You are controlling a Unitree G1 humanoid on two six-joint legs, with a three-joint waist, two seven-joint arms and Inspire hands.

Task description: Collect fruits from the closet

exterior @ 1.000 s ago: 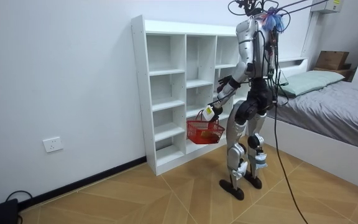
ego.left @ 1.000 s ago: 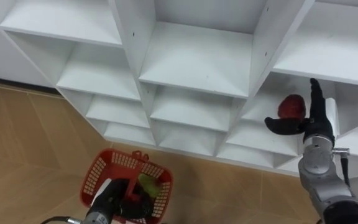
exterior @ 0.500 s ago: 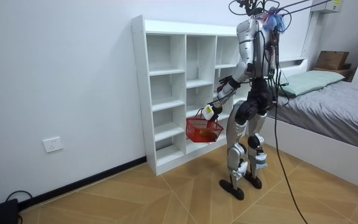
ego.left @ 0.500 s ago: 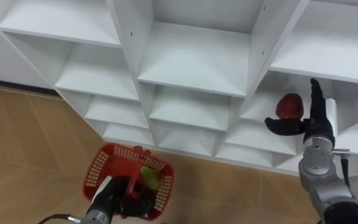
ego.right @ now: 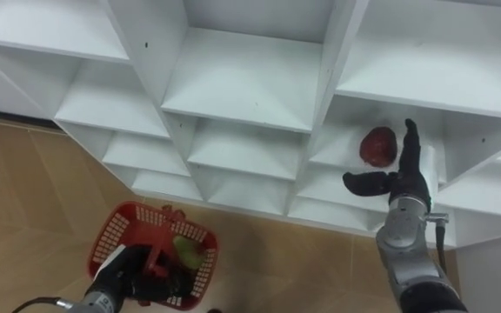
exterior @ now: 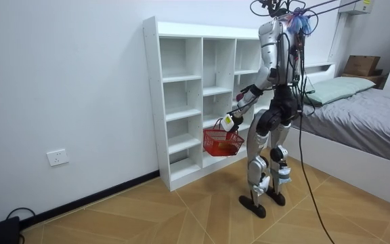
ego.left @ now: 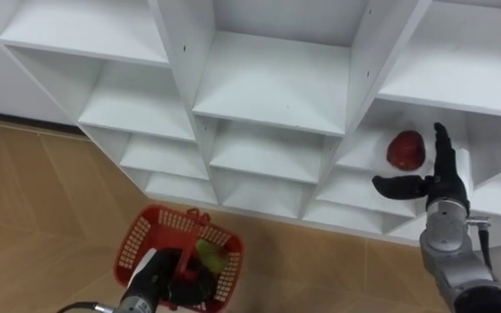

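Left eye view and right eye view, looking down at the white closet [ego.left: 268,87]. One red fruit [ego.left: 405,149] lies on a shelf in the right column of compartments, close to the shelf's front edge. The right robot hand [ego.left: 446,187] is raised just to the right of it and slightly nearer: its fingers are straight and point up, its thumb is spread wide to the left, and it holds nothing. A narrow gap appears to separate it from the fruit. At lower left, the left robot hand [ego.left: 156,276] is curled round the handle of a red basket [ego.left: 133,239], which hangs over the wooden floor [ego.left: 33,200] and holds a green fruit [ego.left: 209,255] and something darker that cannot be made out.

Room view: the robot stands upright facing the closet, the basket [exterior: 222,141] hanging in front of the lower shelves and a bed [exterior: 357,102] on the room view's right.

Handling, as a judgement: the red fruit looks round, firm and smooth-skinned, probably light enough for one hand. It is likely to roll if nudged on the flat shelf. The best hold would be about its widest part, with the fingers behind it and the thumb on the near side, closing gently to avoid bruising.
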